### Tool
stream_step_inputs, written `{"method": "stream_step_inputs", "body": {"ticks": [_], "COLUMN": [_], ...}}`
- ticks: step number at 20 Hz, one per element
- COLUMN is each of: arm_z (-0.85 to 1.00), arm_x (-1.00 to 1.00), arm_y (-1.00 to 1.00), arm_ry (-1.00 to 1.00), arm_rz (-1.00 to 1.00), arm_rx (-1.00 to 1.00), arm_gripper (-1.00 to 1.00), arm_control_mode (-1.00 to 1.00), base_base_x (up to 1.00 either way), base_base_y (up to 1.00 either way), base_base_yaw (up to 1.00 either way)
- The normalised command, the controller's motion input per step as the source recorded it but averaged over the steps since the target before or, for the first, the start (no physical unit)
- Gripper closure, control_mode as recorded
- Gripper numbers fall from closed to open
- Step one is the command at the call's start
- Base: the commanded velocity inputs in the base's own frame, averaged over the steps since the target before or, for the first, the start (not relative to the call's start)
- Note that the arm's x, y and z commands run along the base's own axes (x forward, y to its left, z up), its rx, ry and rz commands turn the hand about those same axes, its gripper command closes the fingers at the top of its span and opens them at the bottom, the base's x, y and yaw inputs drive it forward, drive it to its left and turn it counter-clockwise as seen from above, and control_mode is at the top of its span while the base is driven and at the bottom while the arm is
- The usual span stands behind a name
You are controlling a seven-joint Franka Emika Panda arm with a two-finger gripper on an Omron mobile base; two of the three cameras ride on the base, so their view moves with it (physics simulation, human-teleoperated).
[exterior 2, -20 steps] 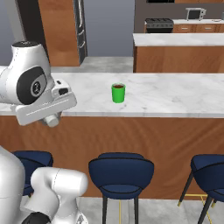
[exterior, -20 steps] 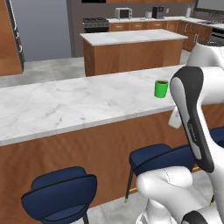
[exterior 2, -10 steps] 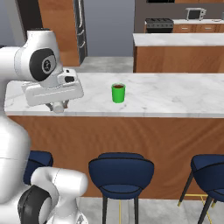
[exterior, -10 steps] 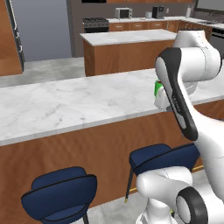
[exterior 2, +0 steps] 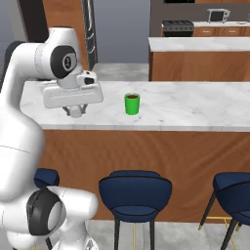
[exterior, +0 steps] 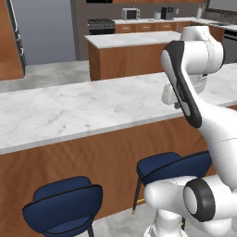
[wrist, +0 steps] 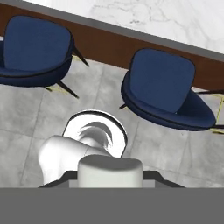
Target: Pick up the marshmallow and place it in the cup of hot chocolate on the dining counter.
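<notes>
On the dining counter (exterior 2: 195, 105) the green cup (exterior 2: 132, 103), hand view's pincer (wrist: 109, 174) gripping marshmallow (wrist: 110, 171), navy stools (wrist: 162, 89) beneath

Small bright green cylindrical cup (exterior 2: 132, 103) upright on long white grey-veined marble dining counter (exterior 2: 195, 105), dark brown liquid inside. White soft marshmallow lump (wrist: 110, 171) sits pinched between dark fingertips in hand view.

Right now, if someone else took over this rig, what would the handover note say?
Gripper: shut on the marshmallow, a white lump between its fingertips in the hand view.
Green cup of hot chocolate: upright on the dining counter, to the right of the gripper in the right base view.
Done: marshmallow picked up, raised in front of the counter.
Left: bring it over the cup and drop it in.
</notes>
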Motion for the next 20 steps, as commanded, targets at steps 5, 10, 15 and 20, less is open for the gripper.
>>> {"method": "stream_step_inputs", "body": {"ticks": [5,10,15,20], "arm_z": [0.0,0.0,0.09,0.05], "arm_x": [0.36,0.58,0.44,0.38], "arm_y": [-0.12,-0.09,-0.09,-0.09], "arm_ry": [0.0,-0.04,0.0,0.05], "arm_rz": [0.0,0.0,-0.01,-0.05], "arm_rx": [0.05,0.09,0.02,0.0], "arm_gripper": [1.0,1.0,1.0,1.0], "arm_control_mode": [-1.0,-1.0,-1.0,-1.0], "base_base_x": [0.0,0.0,0.0,0.0], "base_base_y": [0.0,0.0,0.0,0.0], "base_base_yaw": [0.0,0.0,0.0,0.0]}}
